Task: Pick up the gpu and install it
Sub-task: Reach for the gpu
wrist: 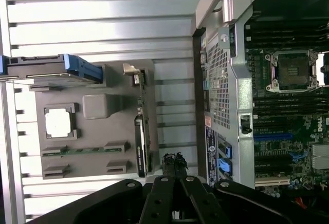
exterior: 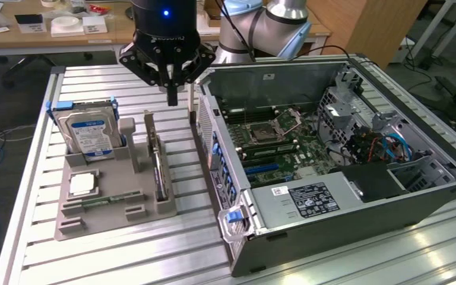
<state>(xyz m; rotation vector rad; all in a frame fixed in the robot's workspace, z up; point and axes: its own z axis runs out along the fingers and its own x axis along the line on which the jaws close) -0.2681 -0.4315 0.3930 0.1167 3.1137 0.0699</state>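
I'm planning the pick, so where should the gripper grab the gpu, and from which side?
Likely the gpu by its upper long edge, mid-length, from straight above: it stands on edge in the gray holder, so both flat faces are exposed.

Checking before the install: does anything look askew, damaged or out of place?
Nothing stands out. The graphics card stands on edge in its slot of the grey tray, the hard drive sits upright, and the computer case lies open.
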